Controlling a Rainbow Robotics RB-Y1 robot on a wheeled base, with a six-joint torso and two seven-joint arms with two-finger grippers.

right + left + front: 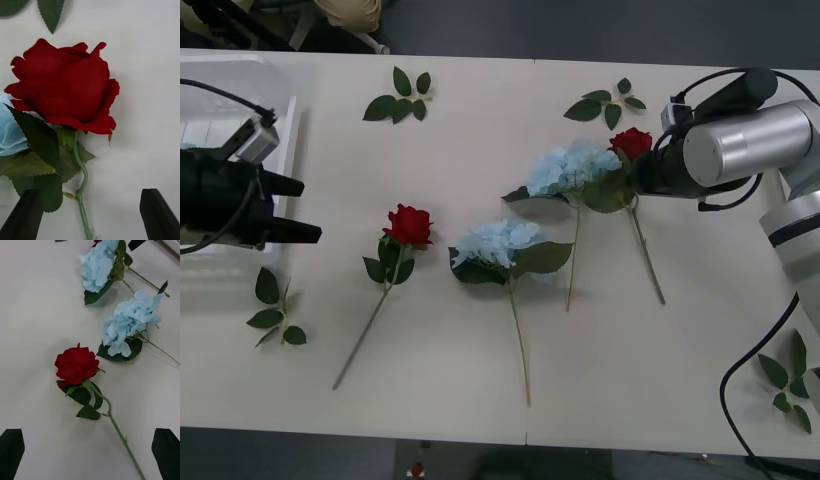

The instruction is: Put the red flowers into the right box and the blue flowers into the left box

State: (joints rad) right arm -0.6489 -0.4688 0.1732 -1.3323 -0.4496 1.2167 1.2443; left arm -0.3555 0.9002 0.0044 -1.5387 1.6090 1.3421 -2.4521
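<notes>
Over the right side of the bench, my right gripper is hanging just above a red rose, its fingers spread apart on either side of the stem, touching nothing. That rose is lying against the farther blue flower. My left gripper is moving by the left box, fingers apart and empty, facing the second red rose and the nearer blue flower, which is lying between the two roses.
</notes>
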